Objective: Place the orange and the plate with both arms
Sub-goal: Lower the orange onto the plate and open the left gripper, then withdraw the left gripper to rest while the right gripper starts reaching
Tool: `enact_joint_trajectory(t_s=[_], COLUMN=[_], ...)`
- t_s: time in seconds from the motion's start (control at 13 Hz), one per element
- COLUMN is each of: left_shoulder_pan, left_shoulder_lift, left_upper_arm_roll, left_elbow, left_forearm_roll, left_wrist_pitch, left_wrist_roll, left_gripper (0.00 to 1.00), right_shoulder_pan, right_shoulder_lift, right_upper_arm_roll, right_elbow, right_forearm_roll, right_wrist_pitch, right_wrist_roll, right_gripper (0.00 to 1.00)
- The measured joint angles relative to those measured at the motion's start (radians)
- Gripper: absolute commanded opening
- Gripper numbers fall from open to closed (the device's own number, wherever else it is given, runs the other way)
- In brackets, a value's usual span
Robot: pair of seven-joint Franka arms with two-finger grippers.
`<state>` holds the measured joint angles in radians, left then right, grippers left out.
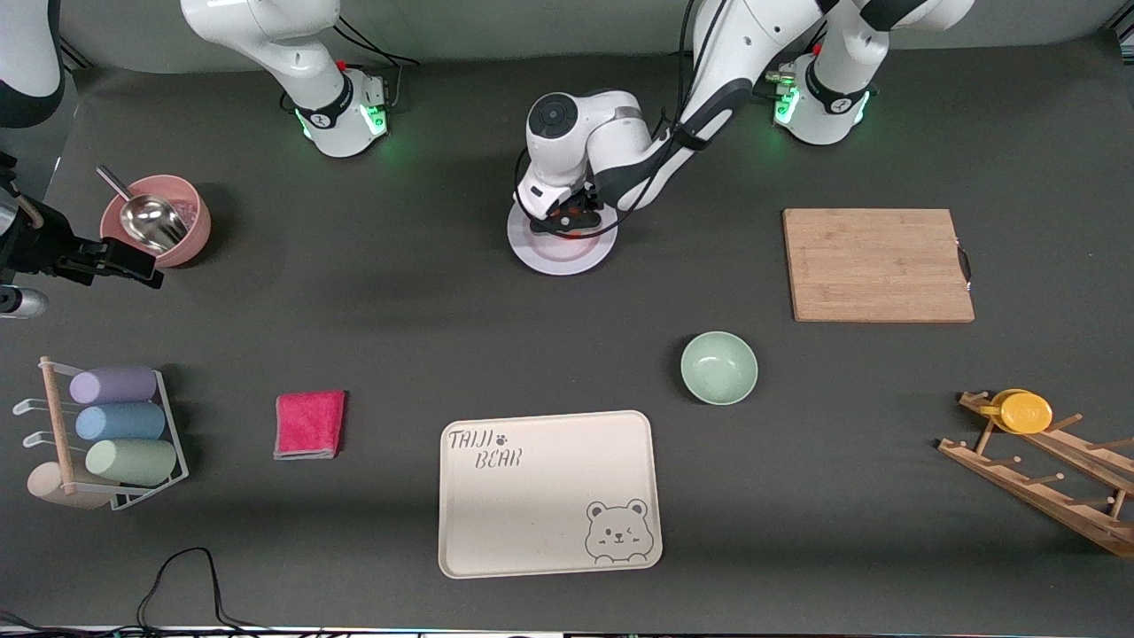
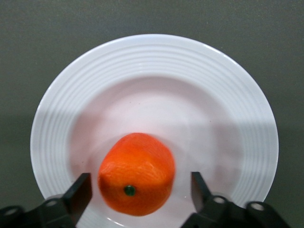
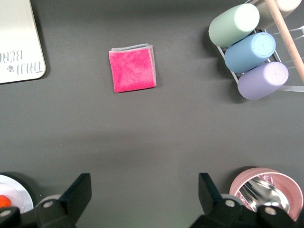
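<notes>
1. The small round bright-orange fruit [image 2: 137, 179] is sitting on the glossy white ridged-rim plate [image 2: 71, 95], near the arms' bases.
2. The left gripper [image 2: 137, 192] is hanging spread around the fruit, fingers clear of it.
3. The right gripper [image 3: 145, 192] is waiting, spread wide, over bare dark table [image 3: 142, 142].

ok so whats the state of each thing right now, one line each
orange: resting on the plate, between open fingers, not gripped
plate: flat on the table, holding the orange
left gripper: open, low over the plate, astride the orange
right gripper: open, holding nothing, waiting over bare table
mint-green bowl: upright, empty
pink cloth: folded flat
</notes>
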<state>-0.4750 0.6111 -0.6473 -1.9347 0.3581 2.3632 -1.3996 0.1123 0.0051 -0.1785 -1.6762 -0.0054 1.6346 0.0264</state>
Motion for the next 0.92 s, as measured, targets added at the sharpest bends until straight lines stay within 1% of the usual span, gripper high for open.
enact_joint_trajectory(t_s=[0.23,0.46,0.69,0.84,0.92], left_shoulder_pan=[0.005,0.071,0.208,0.31,0.361], left_shoulder_lift=[-0.003,-0.04,-0.118,-0.185,-0.215], left_upper_arm_roll=[0.013,0.012,-0.02,-0.033,-0.035], left_elbow=[0.026,0.085,0.128,0.175,0.22], left_forearm_roll=[0.002,0.0,-0.056,-0.097,-0.114], left_wrist_pitch=[-0.01,-0.089,-0.184,-0.306,-0.39], left_wrist_roll=[-0.001,0.019,0.123,0.208,0.252], left_gripper=[1.0,1.0,1.0,1.0,1.0], right_shoulder_pan=[0.0,0.0,0.0,0.0,0.0], right_shoulder_lift=[0.0,0.0,0.0,0.0,0.0], right_upper_arm_roll=[0.0,0.0,0.0,0.0,0.0], right_elbow=[0.0,0.0,-0.001,-0.001,-0.001], right_forearm_roll=[0.0,0.0,0.0,0.0,0.0], right_wrist_pitch=[0.0,0.0,0.001,0.001,0.002], right_wrist_roll=[0.0,0.0,0.0,0.0,0.0], right_gripper=[1.0,1.0,1.0,1.0,1.0])
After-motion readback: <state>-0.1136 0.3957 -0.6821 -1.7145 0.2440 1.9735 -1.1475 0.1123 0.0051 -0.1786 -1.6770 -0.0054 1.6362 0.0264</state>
